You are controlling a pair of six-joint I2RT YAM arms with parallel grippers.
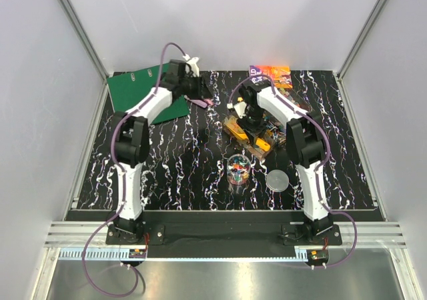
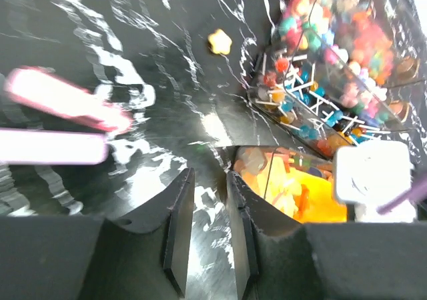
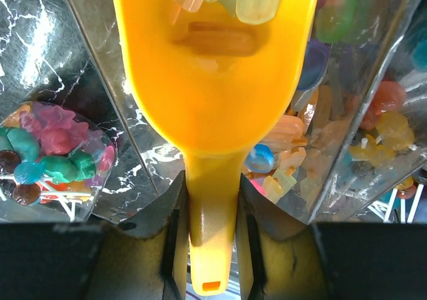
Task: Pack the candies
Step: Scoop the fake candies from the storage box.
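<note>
My right gripper (image 3: 211, 187) is shut on the handle of the yellow scoop (image 3: 213, 80). The scoop holds a few candies (image 3: 217, 39), one amber and some pale wrapped ones. It hovers over the clear divided candy tray (image 3: 347, 113), which is full of multicoloured sweets and lollipops. In the top view the right gripper (image 1: 257, 135) is at the tray (image 1: 235, 125). A clear cup (image 1: 239, 170) partly filled with candies stands in front of it and also shows in the right wrist view (image 3: 53, 157). My left gripper (image 2: 208, 177) is empty, its jaws a narrow gap apart, well above the table.
Two pink highlighter pens (image 2: 67, 100) lie left of the left gripper (image 1: 199, 87). A loose yellow star sweet (image 2: 219, 41) lies on the table. A round clear lid (image 1: 278, 179) sits right of the cup. A green folder (image 1: 143, 90) and an orange and purple book lie at the back.
</note>
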